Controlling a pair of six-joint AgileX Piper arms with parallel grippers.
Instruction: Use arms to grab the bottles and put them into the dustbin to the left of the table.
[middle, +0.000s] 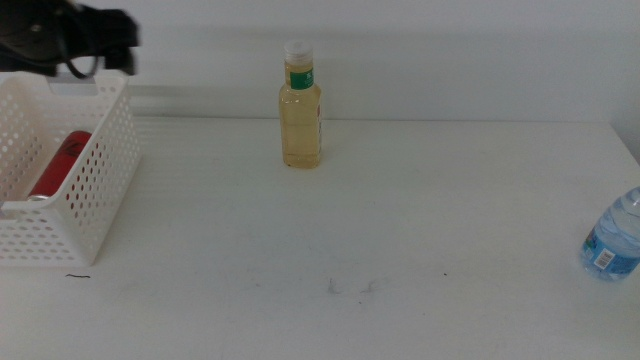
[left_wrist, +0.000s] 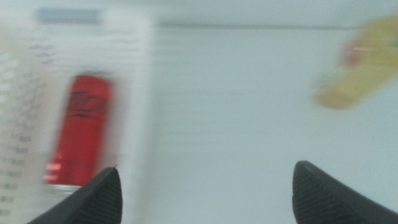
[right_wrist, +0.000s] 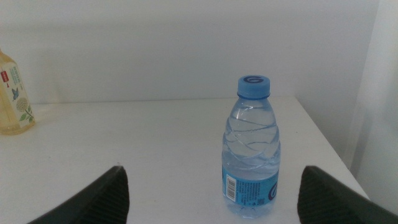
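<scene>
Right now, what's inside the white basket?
A red can lies on its side inside the white basket. The basket's near wall hides part of its floor, so anything else down there cannot be seen. The left gripper is open above it.

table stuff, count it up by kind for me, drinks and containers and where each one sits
Bottles: 2, the yellow drink bottle and the water bottle, both upright on the table
Cans: 1, the red can lying in the basket
Baskets: 1, the white basket
Total: 4
</scene>
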